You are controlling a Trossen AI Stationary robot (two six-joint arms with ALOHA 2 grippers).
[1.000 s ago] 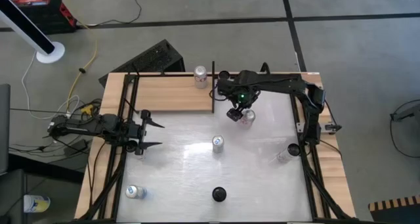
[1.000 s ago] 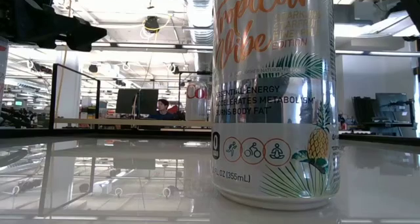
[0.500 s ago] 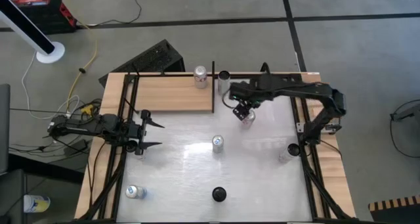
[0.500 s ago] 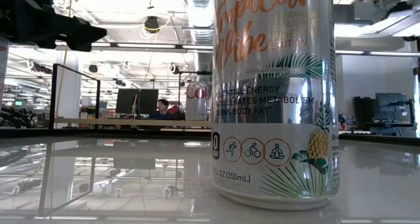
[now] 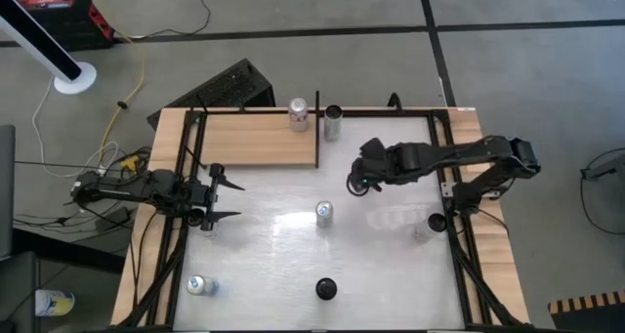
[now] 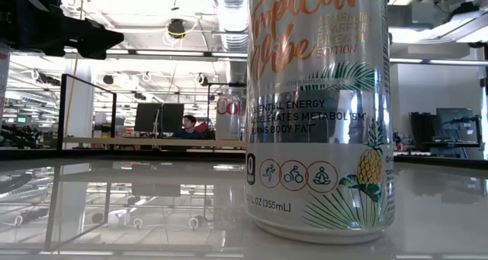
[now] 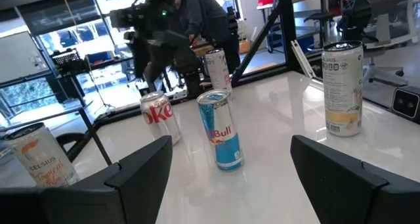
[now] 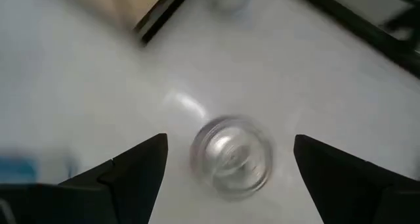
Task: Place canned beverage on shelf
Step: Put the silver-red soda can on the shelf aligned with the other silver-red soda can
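The wood-grain shelf (image 5: 256, 138) lies at the table's far left, and one can (image 5: 299, 113) stands on it. A second can (image 5: 333, 121) stands on the white tabletop just right of the shelf's black bar. My right gripper (image 5: 359, 181) is open above a silver-topped can (image 8: 231, 155), with a finger on either side of it and clear of it. My right gripper hides this can in the high view. In the left wrist view it shows as a Coke can (image 7: 159, 115). My left gripper (image 5: 229, 198) is open and empty at the table's left side.
A Red Bull can (image 5: 324, 213) stands mid-table. Other cans stand near left (image 5: 201, 285), at the near edge (image 5: 326, 290) and at the right (image 5: 425, 228). The near-edge can fills the low view (image 6: 320, 115). Black frame bars (image 5: 459, 245) run along both table sides.
My right arm has swung from the far edge round toward the table's right edge. Its gripper has turned and gone a little toward the near edge, and it now covers the can beside the shelf's near right corner. That can has stayed in place.
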